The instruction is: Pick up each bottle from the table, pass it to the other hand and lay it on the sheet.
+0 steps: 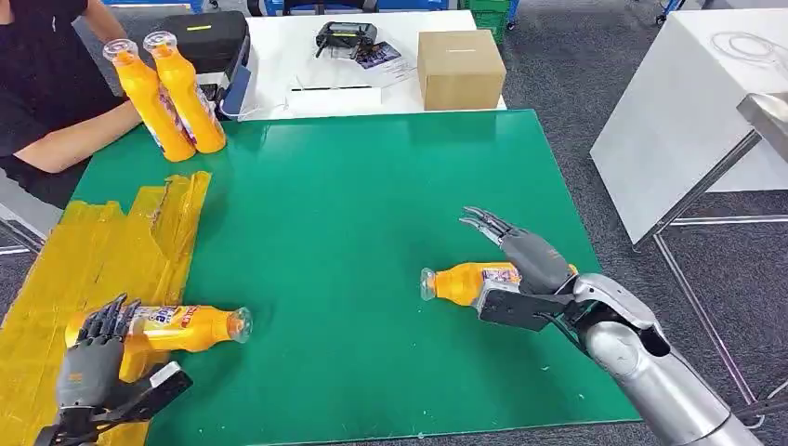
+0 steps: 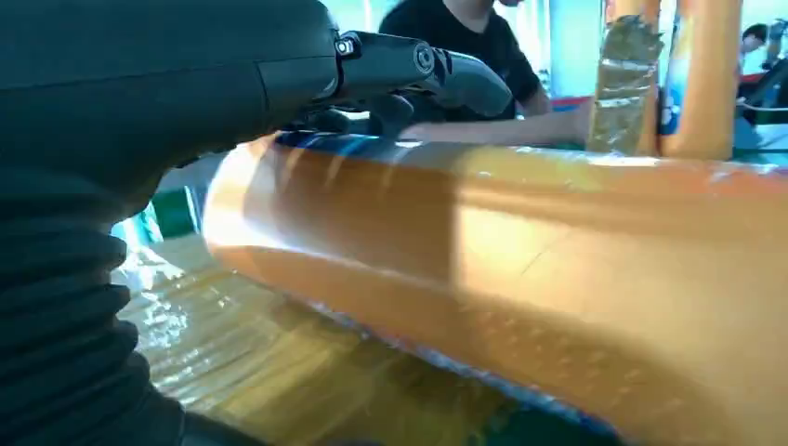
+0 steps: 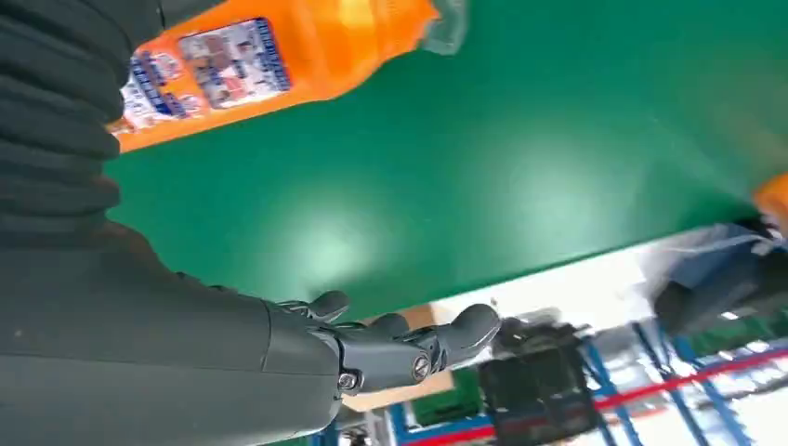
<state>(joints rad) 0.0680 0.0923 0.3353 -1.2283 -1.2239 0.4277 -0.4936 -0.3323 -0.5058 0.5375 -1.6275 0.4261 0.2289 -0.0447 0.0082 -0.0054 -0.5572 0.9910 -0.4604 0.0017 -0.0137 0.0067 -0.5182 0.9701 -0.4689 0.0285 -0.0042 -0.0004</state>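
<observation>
Left hand (image 1: pixel 93 358) is open above an orange plastic bottle (image 1: pixel 177 327) lying across the yellow sheet (image 1: pixel 84 251); right hand (image 1: pixel 520 255), fingers spread, hovers over another bottle (image 1: pixel 465 282) awaiting pickup on the green worktop (image 1: pixel 353 214).

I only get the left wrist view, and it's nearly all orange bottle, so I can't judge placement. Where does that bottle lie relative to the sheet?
Observer: In the head view the first bottle lies on its side under the left hand. Its base end is over the yellow sheet and its cap end is out over the green mat.
Operator: What is the right hand doing?
Observer: The right hand is open with its fingers stretched out, above a second bottle that lies on the mat.
Operator: Is it touching that one?
Observer: The right wrist view shows its fingers apart from the second bottle.
</observation>
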